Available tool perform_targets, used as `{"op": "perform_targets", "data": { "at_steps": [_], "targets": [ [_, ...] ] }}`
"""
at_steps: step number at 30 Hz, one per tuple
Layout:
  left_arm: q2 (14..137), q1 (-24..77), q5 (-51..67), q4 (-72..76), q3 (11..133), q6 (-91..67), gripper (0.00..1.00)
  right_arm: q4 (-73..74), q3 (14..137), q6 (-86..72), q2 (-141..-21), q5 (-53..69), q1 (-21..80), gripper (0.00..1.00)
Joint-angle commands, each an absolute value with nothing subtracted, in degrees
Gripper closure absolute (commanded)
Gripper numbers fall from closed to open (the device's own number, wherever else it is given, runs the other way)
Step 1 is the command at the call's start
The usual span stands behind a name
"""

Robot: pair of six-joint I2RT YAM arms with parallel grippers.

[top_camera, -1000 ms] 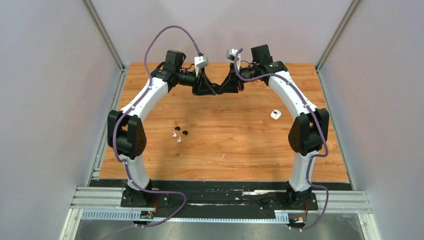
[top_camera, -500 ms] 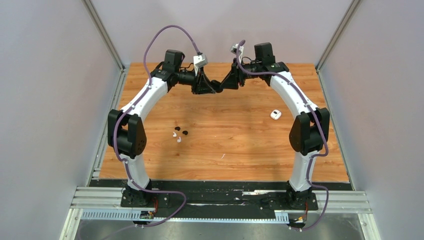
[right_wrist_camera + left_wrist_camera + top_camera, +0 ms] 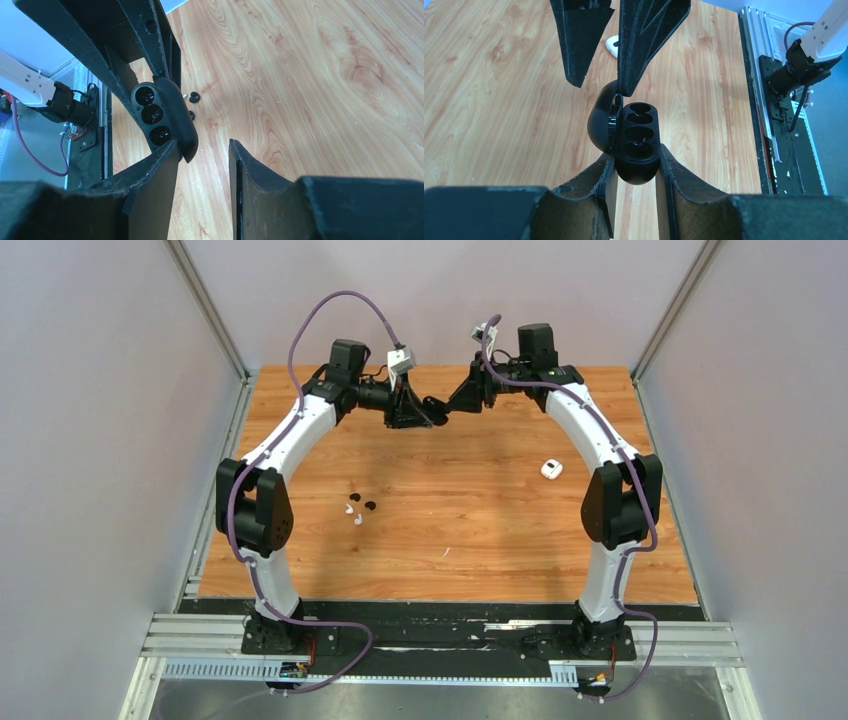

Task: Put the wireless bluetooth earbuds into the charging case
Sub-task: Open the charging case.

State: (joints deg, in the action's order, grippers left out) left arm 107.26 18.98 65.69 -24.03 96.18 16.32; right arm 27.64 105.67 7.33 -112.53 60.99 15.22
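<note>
Overall, the table [image 3: 470,540] carried little, and both arms met high over its far side. The left gripper [image 3: 635,157] was clenched on the body of a black case [image 3: 639,140] and held it clear of the wood. Its lid [image 3: 600,122] stood open and its sockets looked empty. The right gripper [image 3: 202,150] had its jaws parted and grasped nothing; one finger lay against the lid, the other stood apart. A white case [image 3: 551,469] lay near the right arm [image 3: 590,435]. The earbuds [image 3: 357,508] lay clustered on the wood near the left arm [image 3: 290,440], well apart from either case.

Judgement: the lid-opening step appeared complete and no bud was seated. The next move calls for the right gripper to close its jaws while still high by the black case.
</note>
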Motion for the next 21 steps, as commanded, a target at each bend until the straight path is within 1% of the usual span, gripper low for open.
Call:
{"op": "perform_targets", "data": {
  "at_steps": [1, 6, 13, 17, 20, 21],
  "targets": [
    [106.18, 19.30, 68.79, -19.11, 94.88, 11.77, 1.00, 24.22, 104.48, 7.81, -111.72, 64.67, 14.88, 0.61],
    [106.31, 19.25, 68.52, -15.94, 94.49, 8.76, 1.00, 24.19, 103.52, 7.82, -111.62, 69.03, 14.91, 0.63],
    [106.25, 19.25, 69.80, -14.65, 94.13, 7.17, 1.00, 24.22, 103.55, 8.52, -112.25, 69.11, 14.96, 0.66],
    [106.47, 19.25, 69.81, -14.56, 94.17, 7.13, 1.00, 23.88, 104.27, 8.70, -112.74, 72.10, 14.99, 0.80],
    [106.65, 19.25, 69.74, -14.55, 94.45, 7.04, 1.00, 23.21, 104.70, 8.89, -112.60, 73.54, 15.24, 0.88],
    [106.69, 19.25, 69.60, -14.57, 94.54, 7.03, 1.00, 23.01, 104.80, 9.14, -112.51, 73.82, 15.33, 0.93]
  ]
}}
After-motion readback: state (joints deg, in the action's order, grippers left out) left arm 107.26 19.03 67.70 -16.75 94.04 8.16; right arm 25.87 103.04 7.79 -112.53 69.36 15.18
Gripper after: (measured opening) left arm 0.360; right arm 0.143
